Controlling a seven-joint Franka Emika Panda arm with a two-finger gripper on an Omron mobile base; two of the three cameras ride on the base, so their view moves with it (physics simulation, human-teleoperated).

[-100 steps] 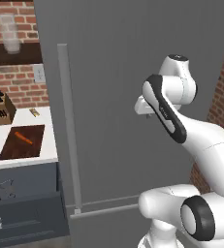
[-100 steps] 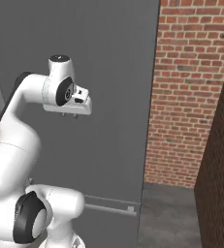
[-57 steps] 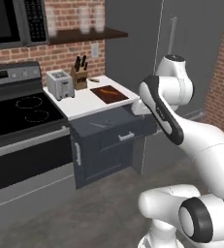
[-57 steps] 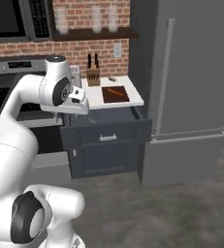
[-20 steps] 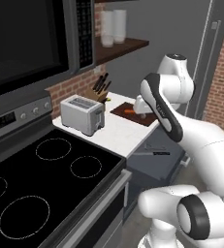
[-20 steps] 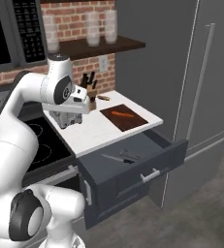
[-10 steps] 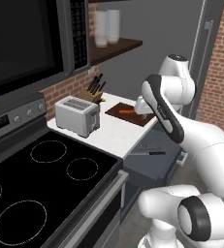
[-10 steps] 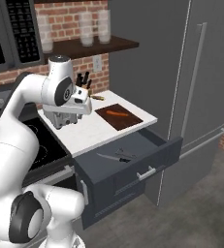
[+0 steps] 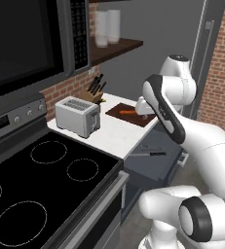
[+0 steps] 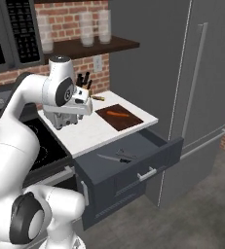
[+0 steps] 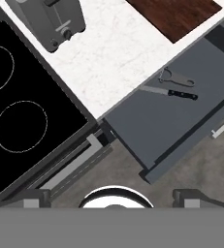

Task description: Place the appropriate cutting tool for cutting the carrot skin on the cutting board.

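The cutting tool, a slim grey peeler, lies in the open drawer beside a black-handled knife. From the right base view the peeler rests in the middle of the drawer. The small orange carrot lies on the dark reddish-brown cutting board, at the counter's right end. My gripper hangs open and empty over the floor in front of the counter, well above and left of the drawer. In the hand view the gripper looks down with its fingers spread wide.
A silver toaster and a tan knife block stand on the white counter left of the board. A black stovetop lies to the left, a grey fridge to the right, a shelf with jars above.
The whole picture has stayed the same, so the base has not moved; the counter and drawer sit just as before in view. The arm's pose is unchanged and the gripper stays open.
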